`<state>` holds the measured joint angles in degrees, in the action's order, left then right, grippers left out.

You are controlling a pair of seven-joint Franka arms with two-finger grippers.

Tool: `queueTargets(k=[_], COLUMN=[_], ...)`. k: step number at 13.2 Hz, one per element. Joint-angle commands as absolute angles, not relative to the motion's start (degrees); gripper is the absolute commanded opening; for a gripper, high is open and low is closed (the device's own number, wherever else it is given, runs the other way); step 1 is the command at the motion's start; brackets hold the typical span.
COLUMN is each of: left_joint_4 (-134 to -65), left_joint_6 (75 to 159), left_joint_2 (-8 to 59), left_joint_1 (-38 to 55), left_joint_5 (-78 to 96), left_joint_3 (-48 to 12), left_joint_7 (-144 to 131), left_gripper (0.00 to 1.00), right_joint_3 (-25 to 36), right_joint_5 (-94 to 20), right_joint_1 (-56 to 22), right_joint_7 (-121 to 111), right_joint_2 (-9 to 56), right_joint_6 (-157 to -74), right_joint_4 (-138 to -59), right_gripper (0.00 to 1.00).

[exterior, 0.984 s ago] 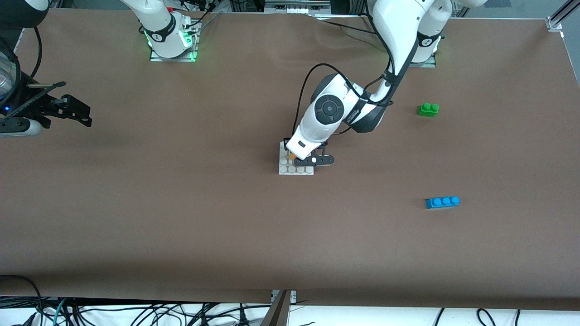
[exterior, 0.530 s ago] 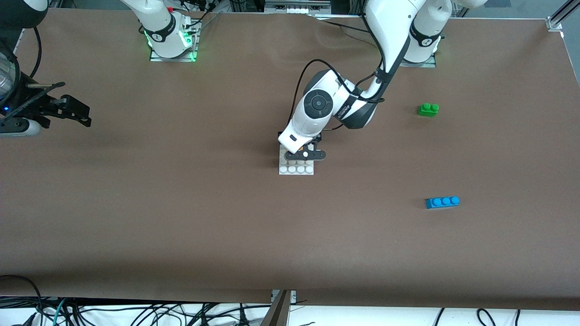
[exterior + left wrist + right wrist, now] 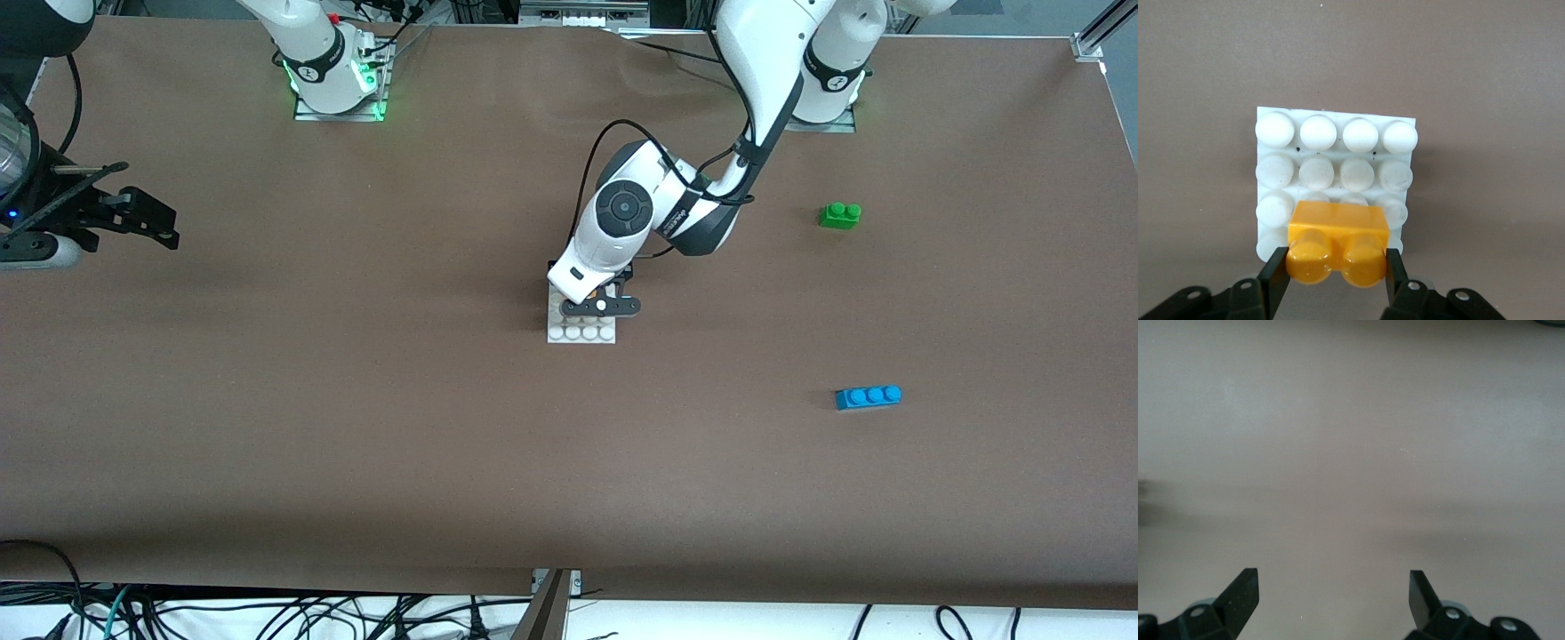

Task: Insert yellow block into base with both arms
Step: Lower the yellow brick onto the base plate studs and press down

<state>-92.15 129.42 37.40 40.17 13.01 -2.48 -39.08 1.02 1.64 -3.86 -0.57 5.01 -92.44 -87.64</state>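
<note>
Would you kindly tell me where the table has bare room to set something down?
Bare table runs between the white base and the waiting right end effector, and along the camera's edge. It is crowded at the base, where the left end effector holds the yellow block, with smaller gaps around the green brick and blue brick.

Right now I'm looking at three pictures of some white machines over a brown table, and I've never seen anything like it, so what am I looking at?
These are two robot arms bolted to a brown table. The wide picture comes from a high camera facing them; the other two come from small cameras on each arm's wrist. The left gripper is shut on the yellow block, a small toy brick, and holds it over the base, a white studded plate in the middle of the table. Whether the brick already touches the studs, I cannot tell. The right gripper waits open over bare table at its own end. A green brick and a blue brick lie toward the left arm's end, the blue one nearer the front camera.
</note>
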Motion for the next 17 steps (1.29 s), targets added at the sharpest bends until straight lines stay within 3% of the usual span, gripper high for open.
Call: queueTargets(k=[1, 12, 17], left_joint_4=[-91.14, -90.97, -90.62], left_joint_6=[128.50, 128.67, 128.67], left_joint_2=[37.88, 39.72, 40.17], left_joint_1=[40.78, 41.66, 41.66], left_joint_5=[11.43, 11.51, 11.86], left_joint_3=[-1.93, -1.93, -1.85], left_joint_7=[-39.37, -39.99, -41.39], left_gripper=[0.00, 0.00, 0.25], right_joint_3=[0.70, 0.70, 0.79], right_joint_5=[1.32, 1.23, 1.23], right_joint_1=[-3.43, -3.34, -3.34], right_joint_7=[-0.62, -0.62, -0.53], right_joint_2=[4.75, 4.75, 4.75], right_joint_6=[-91.85, -91.85, -91.85], right_joint_4=[-87.71, -87.71, -87.71], right_gripper=[1.00, 1.00, 1.00])
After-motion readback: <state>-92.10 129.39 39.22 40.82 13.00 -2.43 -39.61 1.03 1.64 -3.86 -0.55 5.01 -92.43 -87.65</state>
